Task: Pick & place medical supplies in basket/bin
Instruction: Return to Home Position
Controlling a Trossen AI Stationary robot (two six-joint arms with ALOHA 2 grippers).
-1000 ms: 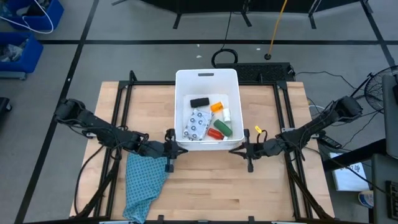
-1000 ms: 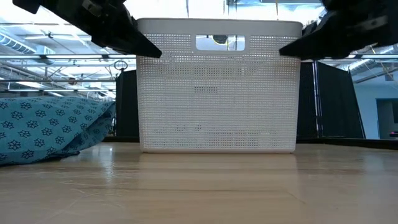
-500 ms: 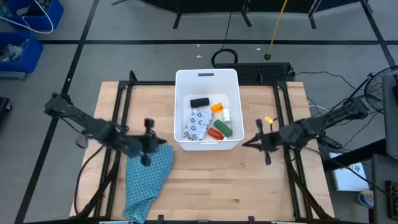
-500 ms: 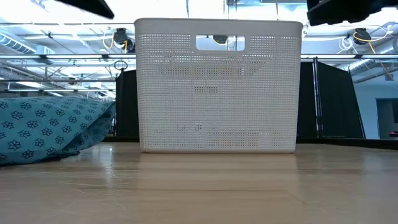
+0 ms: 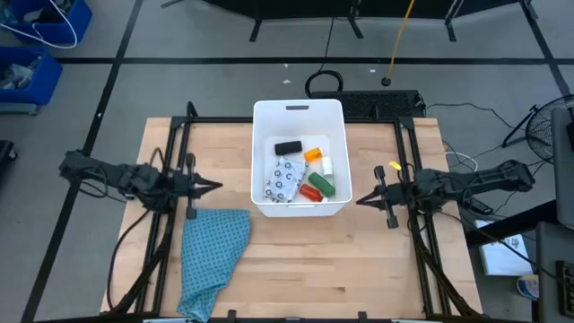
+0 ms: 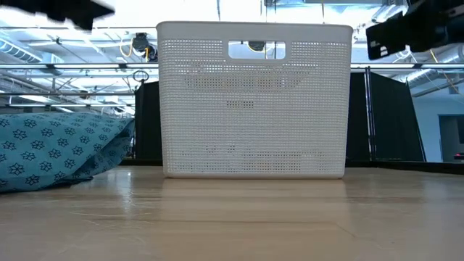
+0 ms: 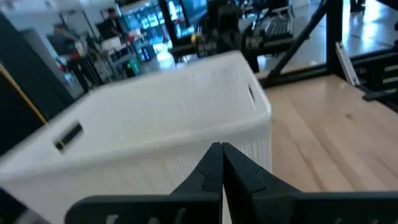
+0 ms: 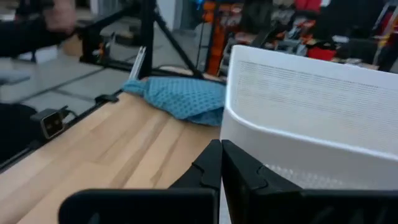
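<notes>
**Clear lanes on both sides of the bin**

The white bin stands at the far middle of the table. Its tall walls block any level approach, while its open top is unobstructed from above. Bare wood lies on either side of it and across the near middle. The left gripper and right gripper, fingers pressed together, hang apart from the side walls, leaving a gap on each flank. A teal cloth covers the near left boards. Black frame rails line both table edges.
</notes>
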